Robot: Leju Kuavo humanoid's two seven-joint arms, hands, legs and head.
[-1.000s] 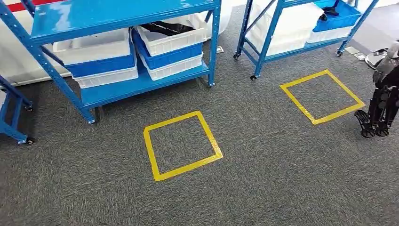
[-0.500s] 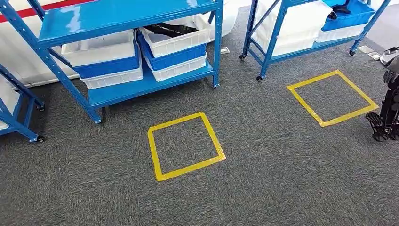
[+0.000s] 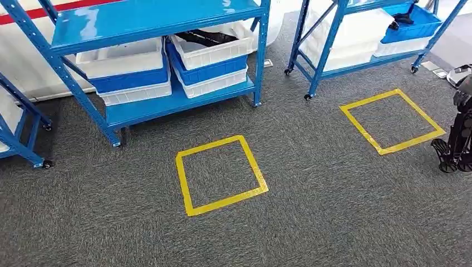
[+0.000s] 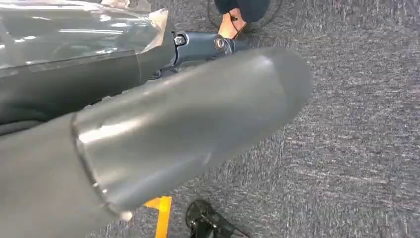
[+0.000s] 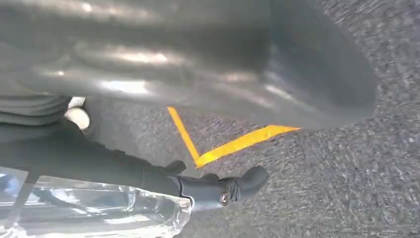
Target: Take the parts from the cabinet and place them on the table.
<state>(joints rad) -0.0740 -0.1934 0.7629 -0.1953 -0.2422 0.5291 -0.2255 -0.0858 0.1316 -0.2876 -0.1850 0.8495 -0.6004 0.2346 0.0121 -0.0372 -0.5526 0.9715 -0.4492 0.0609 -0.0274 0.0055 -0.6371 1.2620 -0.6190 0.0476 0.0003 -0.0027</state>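
- Left wrist view first: my left hand is hanging over the grey carpet, the thick thumb crowding the lens, one dark finger poking out beyond it.
- I cannot tell whether those fingers are apart or curled; something clear and glossy is lying along them, and I cannot say if it is a cover or a thing being held.
- Same story on the right hand: thumb looming, a dark fingertip peeking out, more clear sheeting beside it, finger state unreadable.
- Under that hand a corner of yellow tape is showing on the floor.
- Looking outward from the head: two taped squares, the near one in front of the blue cabinet, the far one before a second rack.
- The parts are sitting as dark shapes in a white bin on the cabinet's low shelf, well apart from both hands.
- I am judging the task as barely begun: reaching, picking and carrying are all waiting.
- Where the table stands I cannot tell.
- A dark jointed machine is being cut off at the right edge, hard to identify.
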